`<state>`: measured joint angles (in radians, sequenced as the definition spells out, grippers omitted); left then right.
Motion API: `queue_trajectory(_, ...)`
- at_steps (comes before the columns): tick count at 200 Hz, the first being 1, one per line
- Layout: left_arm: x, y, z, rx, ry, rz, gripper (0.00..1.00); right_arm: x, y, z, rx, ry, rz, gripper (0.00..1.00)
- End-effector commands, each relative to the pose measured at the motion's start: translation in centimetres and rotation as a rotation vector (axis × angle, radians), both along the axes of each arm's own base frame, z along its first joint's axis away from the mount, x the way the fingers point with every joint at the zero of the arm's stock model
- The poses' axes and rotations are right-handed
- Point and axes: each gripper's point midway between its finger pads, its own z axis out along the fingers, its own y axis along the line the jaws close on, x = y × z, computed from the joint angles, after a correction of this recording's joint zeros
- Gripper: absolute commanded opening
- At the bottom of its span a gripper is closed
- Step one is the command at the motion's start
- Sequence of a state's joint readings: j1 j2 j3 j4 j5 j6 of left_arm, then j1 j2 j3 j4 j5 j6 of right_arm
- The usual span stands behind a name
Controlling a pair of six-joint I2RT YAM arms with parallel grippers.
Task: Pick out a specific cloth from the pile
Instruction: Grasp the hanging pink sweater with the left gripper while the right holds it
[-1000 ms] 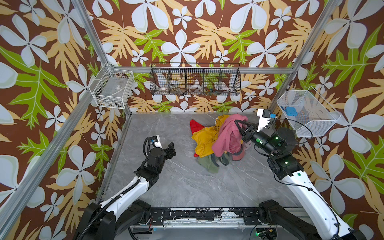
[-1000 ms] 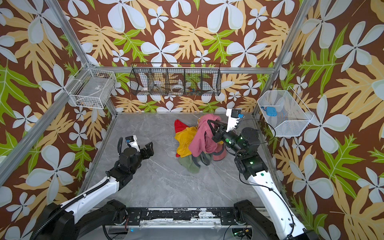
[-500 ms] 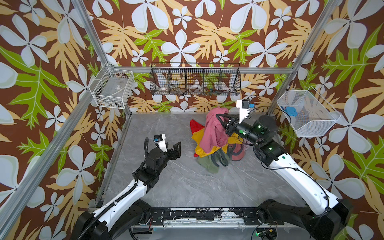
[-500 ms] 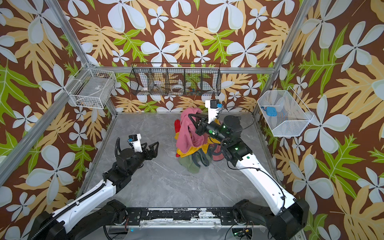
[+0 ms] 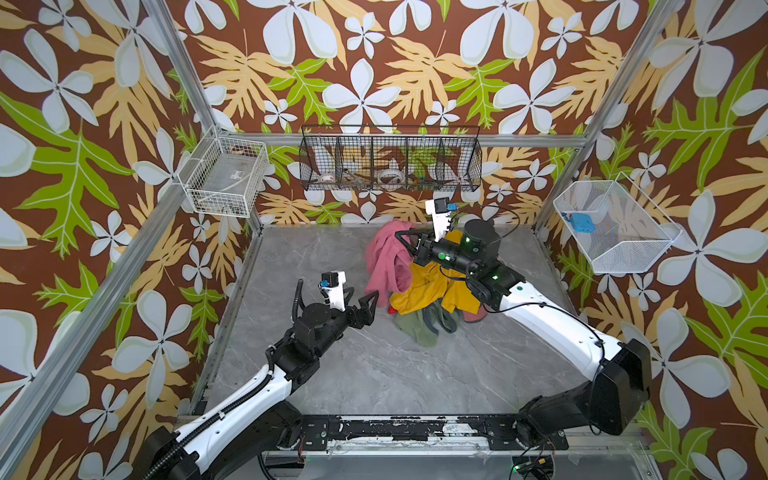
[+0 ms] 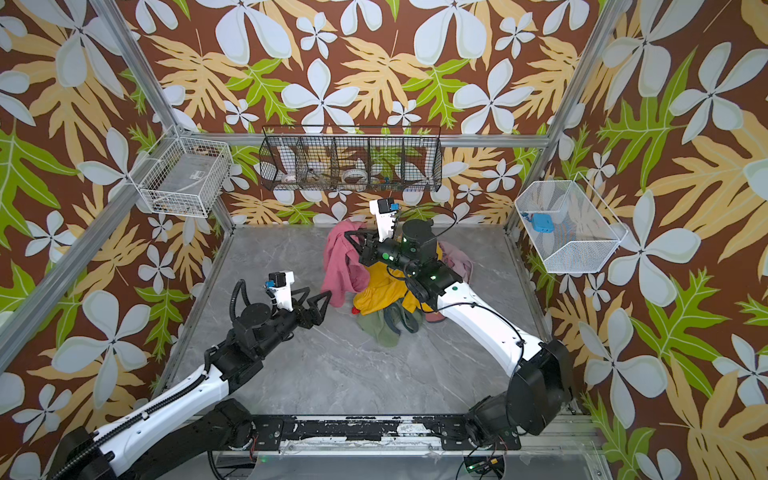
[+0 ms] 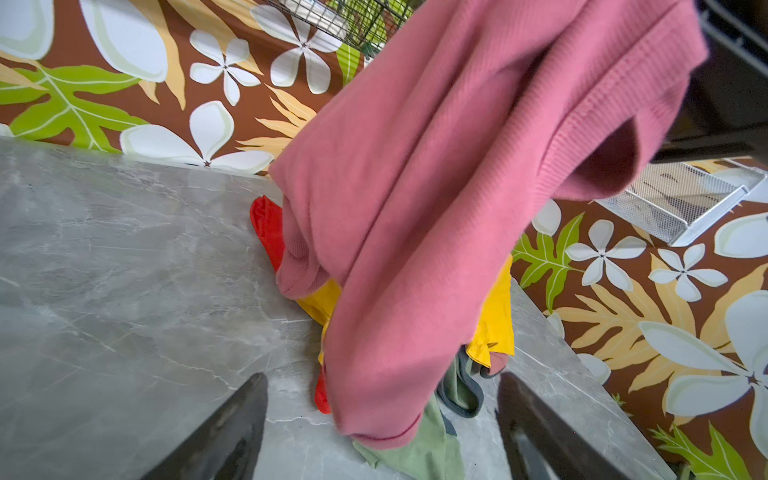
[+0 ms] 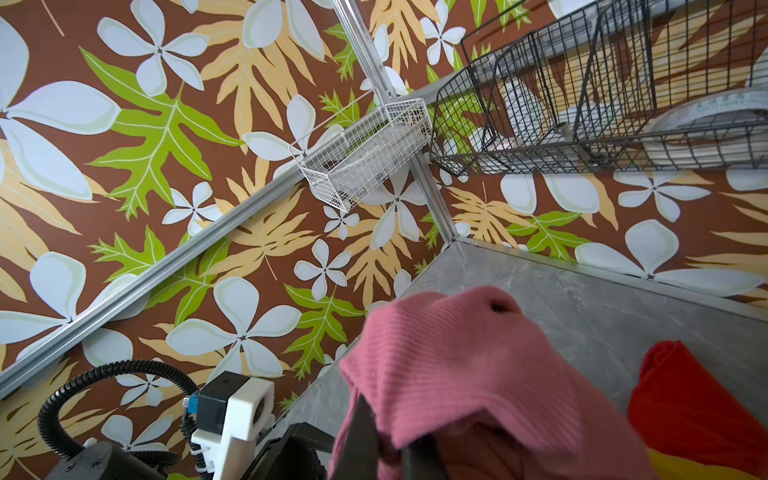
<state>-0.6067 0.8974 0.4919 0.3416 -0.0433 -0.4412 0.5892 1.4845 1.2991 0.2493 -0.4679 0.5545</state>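
- Both top views hang high over the front edge and look steeply down; you get the whole table (image 5: 374, 374), both arms and three walls, nearly identically in each.
- Your left wrist view sits low and close behind the left gripper (image 7: 382, 380), facing the cloth (image 7: 457, 208) and the pile (image 7: 492, 324).
- Your right wrist view looks across that cloth toward the corner by the white basket (image 8: 365, 153); both wrist views share the cloth.

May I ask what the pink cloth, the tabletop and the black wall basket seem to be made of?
The pink cloth: soft matte knit, fine ribbing visible; fibre unclear. The tabletop: grey veined marble-look slab, faint sheen; stone or laminate, unclear. The black wall basket: thin wire grid, likely coated metal.
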Motion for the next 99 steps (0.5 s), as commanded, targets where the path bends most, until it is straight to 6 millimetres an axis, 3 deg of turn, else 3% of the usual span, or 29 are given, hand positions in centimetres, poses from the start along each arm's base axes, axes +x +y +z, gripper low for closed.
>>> queue_trajectory(1,0.2,-0.9,1.0,-0.022,-0.02,-0.028,0.86,0.2,0.2,1.1,0.042,-0.019,0.0,0.0)
queue_trajectory(44,1.5,-1.9,1.1,-0.008,-0.005,-0.018,0.83,0.7,0.3,0.3,0.046,0.021,-0.013,0.0)
queue_trajectory(76,2.0,-4.0,1.7,0.015,-0.009,-0.024,0.81,1.2,0.2,-0.2,0.039,0.033,-0.036,0.0)
queue_trajectory(99,3.1,-3.8,1.0,0.013,0.023,0.056,0.8,1.3,0.4,-0.6,0.039,0.047,-0.034,0.0)
